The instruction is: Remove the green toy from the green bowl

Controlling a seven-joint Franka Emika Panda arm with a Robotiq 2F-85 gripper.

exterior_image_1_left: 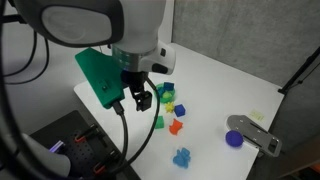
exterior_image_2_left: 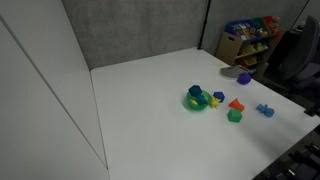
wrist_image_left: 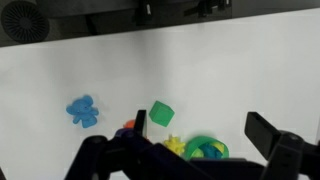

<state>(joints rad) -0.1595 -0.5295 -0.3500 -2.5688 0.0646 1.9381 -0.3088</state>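
The lime-green bowl [exterior_image_2_left: 197,103] stands on the white table among loose toys. The dark teal-green toy [exterior_image_2_left: 196,93] sits in it and sticks up above the rim. Both also show in an exterior view, bowl [exterior_image_1_left: 168,101] and toy [exterior_image_1_left: 166,91], and in the wrist view, bowl [wrist_image_left: 190,147] and toy [wrist_image_left: 207,152], partly hidden by the gripper body. My gripper [exterior_image_1_left: 143,99] hangs open and empty high above the table. In the wrist view the gripper [wrist_image_left: 200,135] has its fingers spread either side of the bowl.
A light-green cube [wrist_image_left: 161,113], an orange toy [exterior_image_2_left: 237,103], a yellow spiky toy [wrist_image_left: 175,145] and a blue toy [wrist_image_left: 82,110] lie near the bowl. A purple ball [exterior_image_1_left: 234,139] and a grey object [exterior_image_1_left: 255,130] sit farther off. The table's edge [exterior_image_1_left: 150,165] is close.
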